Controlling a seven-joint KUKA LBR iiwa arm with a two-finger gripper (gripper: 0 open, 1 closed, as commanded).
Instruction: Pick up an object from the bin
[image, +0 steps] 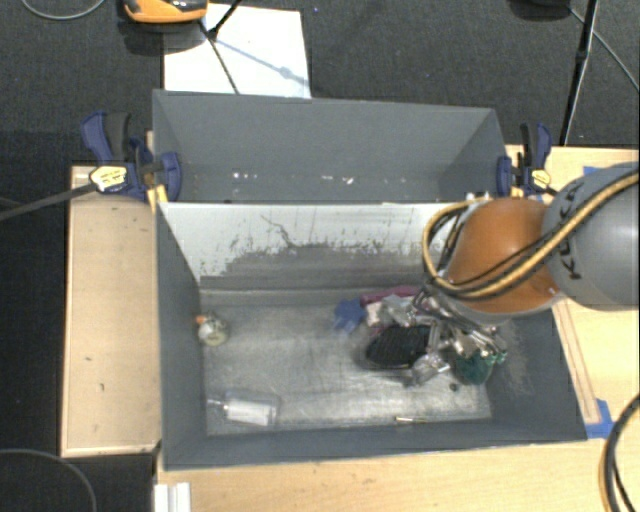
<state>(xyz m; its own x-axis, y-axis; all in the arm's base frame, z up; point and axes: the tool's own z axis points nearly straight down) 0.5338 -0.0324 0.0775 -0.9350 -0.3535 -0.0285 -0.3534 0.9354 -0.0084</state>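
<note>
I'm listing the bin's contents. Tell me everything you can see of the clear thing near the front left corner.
The clear piece is small, elongated and see-through, probably plastic, with whitish glints; perhaps a little tube or bottle, its parts too small to tell. It lies on its side, lengthwise along the front wall, on the grey floor of the bin near the front left corner. Only the floor touches it; other things lie well apart.
</note>
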